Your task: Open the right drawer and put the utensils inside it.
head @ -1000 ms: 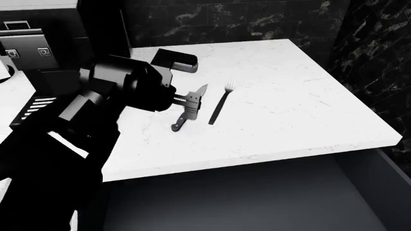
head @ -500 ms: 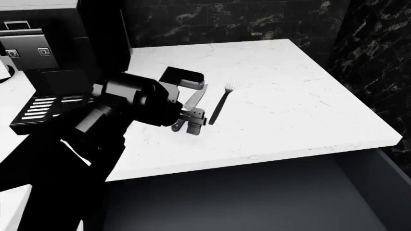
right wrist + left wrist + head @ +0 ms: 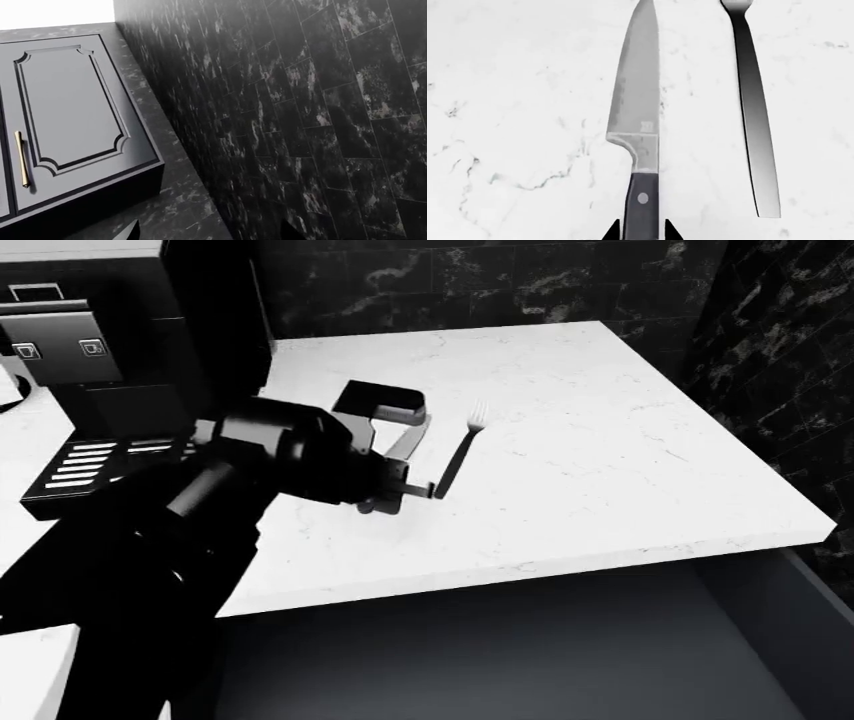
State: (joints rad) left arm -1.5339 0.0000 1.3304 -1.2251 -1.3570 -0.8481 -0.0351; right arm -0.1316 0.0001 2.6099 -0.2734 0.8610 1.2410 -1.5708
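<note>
The knife (image 3: 637, 115) lies flat on the white marble counter (image 3: 601, 440), silver blade pointing away from me, black riveted handle nearest. My left gripper (image 3: 642, 231) is low over it, open, with its fingertips either side of the handle and a narrow gap at each. In the head view the left gripper (image 3: 387, 495) covers the knife's handle and only the blade (image 3: 407, 440) shows. The fork (image 3: 754, 115) lies parallel beside the knife, untouched (image 3: 458, 458). Below the counter's front edge the right drawer (image 3: 534, 660) stands pulled out, dark grey inside. The right gripper (image 3: 208, 232) is open and holds nothing.
A coffee machine (image 3: 80, 350) with a drip tray stands at the counter's left. Dark marble tiles (image 3: 774, 360) wall the back and right. The right wrist view faces a navy panelled cabinet door (image 3: 67, 115) with a brass handle (image 3: 22, 159) and the tiled wall (image 3: 300, 100).
My left arm has swung right and down from beside the knife to over its handle, and the fingers now straddle it. Knife and fork have not moved.
</note>
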